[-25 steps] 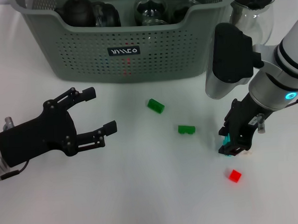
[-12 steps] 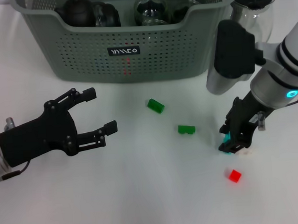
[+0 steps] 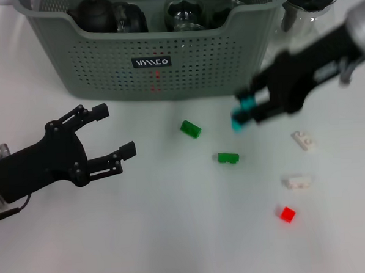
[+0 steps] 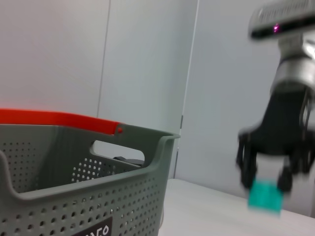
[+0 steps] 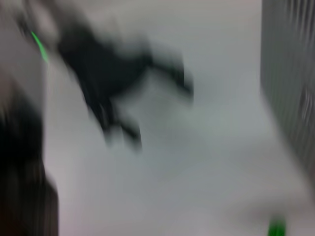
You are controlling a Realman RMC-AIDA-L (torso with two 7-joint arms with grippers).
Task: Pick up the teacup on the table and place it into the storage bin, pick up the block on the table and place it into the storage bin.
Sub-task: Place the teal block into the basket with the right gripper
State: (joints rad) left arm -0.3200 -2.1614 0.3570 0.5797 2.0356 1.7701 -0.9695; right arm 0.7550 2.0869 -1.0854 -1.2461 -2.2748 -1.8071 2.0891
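Teal block (image 3: 238, 120) pinched in right hand (image 3: 247, 113), lifted off tabletop (image 3: 175, 235) — next, over storage bin (image 3: 157, 64); left hand (image 3: 112, 131) spread, idle.

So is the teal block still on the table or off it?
Off it. The right gripper is shut on the teal block, airborne in front of the storage bin.

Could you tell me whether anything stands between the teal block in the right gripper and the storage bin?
Nothing visible does. The right gripper holds the teal block above the table, just in front of the storage bin; only the bin's front wall remains to clear.
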